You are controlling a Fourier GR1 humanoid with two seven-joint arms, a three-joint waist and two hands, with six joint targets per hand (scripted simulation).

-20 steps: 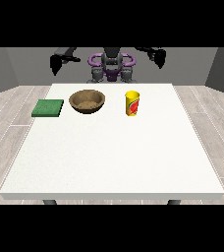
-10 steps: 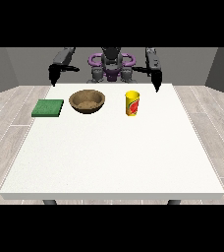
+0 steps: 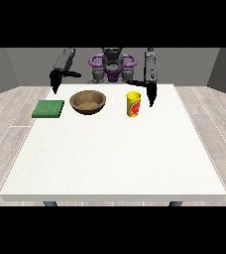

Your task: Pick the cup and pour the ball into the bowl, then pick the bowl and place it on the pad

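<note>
Currently: approach phase, cup not yet grasped.

Fingers of the hand at the view's right [image 3: 151, 95] point downward, roughly straight, holding nothing; this hand has descended over the last second to just right of the yellow cup [image 3: 133, 104], so a grasp looks imminent. The hand at the view's left [image 3: 55, 82] hangs empty at upper left, above the green pad [image 3: 48, 108]. Between pad and cup sits the wooden bowl [image 3: 88, 102].

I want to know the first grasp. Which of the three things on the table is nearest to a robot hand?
The yellow cup: the robot hand at the view's right hangs just beside it.
</note>
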